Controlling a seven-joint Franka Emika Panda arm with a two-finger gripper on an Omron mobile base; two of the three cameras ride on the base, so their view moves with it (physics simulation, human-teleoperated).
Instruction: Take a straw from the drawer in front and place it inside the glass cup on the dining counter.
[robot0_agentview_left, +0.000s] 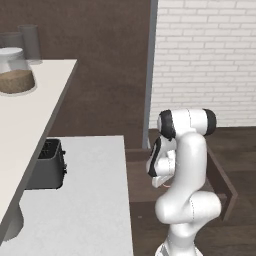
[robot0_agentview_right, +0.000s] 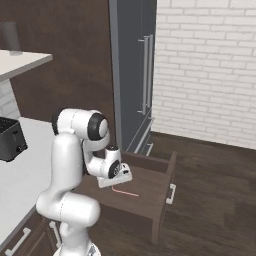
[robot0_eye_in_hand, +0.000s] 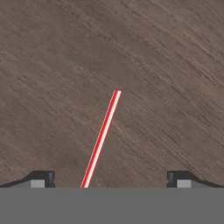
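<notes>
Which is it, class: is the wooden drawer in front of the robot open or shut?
Open. The drawer is pulled out from the cabinet, its wooden floor exposed, with the straw lying flat on it below the end effector.

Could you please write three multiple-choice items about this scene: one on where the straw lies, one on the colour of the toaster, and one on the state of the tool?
1. Where does the straw lie?
A. On the bottom of the open drawer
B. On the white counter
C. On the floor by the brick wall

2. What colour is the toaster?
A. White
B. Black
C. Red

3. In what state is the tool?
A. Shut on the straw
B. Open, with the straw between its fingertips
C. Shut and holding nothing

Key: 1 A, the right base view shows the straw on the wood inside the pulled-out drawer. 2 B, the toaster is a black box on the white counter. 3 B, in the hand view the two tips stand far apart, touching nothing, and the straw runs up between them.
</notes>
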